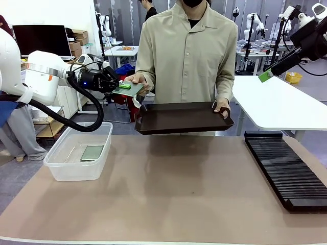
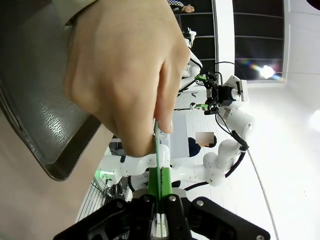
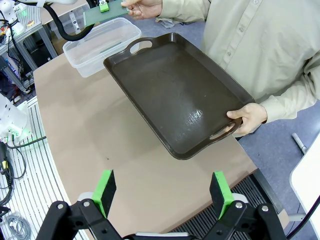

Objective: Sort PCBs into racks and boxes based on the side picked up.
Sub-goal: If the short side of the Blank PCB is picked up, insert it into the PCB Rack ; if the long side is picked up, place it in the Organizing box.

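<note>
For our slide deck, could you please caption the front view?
Robot's left hand and a person both grip a green board; the person's other hand holds a dark tray.

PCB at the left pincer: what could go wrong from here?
1. The left pincer is shut on the edge of the PCB while the person's hand pinches the same board; pulling away before the hand lets go could flex it or drag it out of the grip.
2. The tub holds a second board; a drop there may land board on board.
3. The tray hangs close by; a swing could clip it.
</note>
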### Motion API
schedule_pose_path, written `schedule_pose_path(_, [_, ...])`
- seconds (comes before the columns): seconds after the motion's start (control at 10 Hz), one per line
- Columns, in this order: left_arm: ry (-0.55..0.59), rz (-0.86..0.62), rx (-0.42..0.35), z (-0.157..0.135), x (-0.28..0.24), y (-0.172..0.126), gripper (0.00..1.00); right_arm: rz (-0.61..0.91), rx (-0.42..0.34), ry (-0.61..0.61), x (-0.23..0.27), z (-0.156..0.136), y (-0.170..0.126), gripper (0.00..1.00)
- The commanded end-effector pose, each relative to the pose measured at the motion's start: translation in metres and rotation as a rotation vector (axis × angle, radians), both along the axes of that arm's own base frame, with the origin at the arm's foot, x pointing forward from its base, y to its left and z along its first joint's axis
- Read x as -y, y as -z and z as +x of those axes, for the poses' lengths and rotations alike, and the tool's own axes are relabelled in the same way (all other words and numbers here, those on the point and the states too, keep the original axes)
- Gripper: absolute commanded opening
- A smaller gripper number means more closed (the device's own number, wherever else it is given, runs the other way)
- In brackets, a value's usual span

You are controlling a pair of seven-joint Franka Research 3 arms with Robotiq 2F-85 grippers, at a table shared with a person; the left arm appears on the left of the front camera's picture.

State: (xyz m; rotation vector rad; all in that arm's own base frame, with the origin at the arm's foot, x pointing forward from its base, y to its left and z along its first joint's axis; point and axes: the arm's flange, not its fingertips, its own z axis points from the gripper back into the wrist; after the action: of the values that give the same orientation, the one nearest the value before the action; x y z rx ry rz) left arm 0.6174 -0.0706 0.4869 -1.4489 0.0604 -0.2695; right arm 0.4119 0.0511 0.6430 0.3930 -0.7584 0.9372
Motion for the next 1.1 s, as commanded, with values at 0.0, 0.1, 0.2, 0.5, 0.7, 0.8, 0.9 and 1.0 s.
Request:
schedule_pose_path(0.0, [0.010,-0.004,-0.003,-0.0012,0.0006,-0.0003,0.00,0.008,0.002,-0.003,-0.0009,0.0005,0.0016,1.00])
schedule_pose_path(0.1, [0.010,-0.004,-0.003,-0.0012,0.0006,-0.0003,0.00,0.008,0.002,-0.003,-0.0009,0.0005,0.0016,1.00])
schedule_pose_path(0.2, [0.010,-0.004,-0.003,-0.0012,0.0006,-0.0003,0.00,0.008,0.002,-0.003,-0.0009,0.0005,0.0016,1.00])
schedule_pose_path(0.5, [0.010,-0.004,-0.003,-0.0012,0.0006,-0.0003,0.00,0.008,0.002,-0.003,-0.0009,0.0005,0.0016,1.00])
schedule_pose_path(0.7, [0.010,-0.004,-0.003,-0.0012,0.0006,-0.0003,0.00,0.008,0.002,-0.003,-0.0009,0.0005,0.0016,1.00])
schedule_pose_path(0.8, [0.010,-0.004,-0.003,-0.0012,0.0006,-0.0003,0.00,0.008,0.002,-0.003,-0.0009,0.0005,0.0016,1.00])
schedule_pose_path(0.9, [0.010,-0.004,-0.003,-0.0012,0.0006,-0.0003,0.00,0.008,0.002,-0.003,-0.0009,0.0005,0.0016,1.00])
schedule_pose_path(1.0, [0.010,-0.004,-0.003,-0.0012,0.0006,-0.0003,0.00,0.008,0.002,-0.003,-0.0009,0.0005,0.0016,1.00])
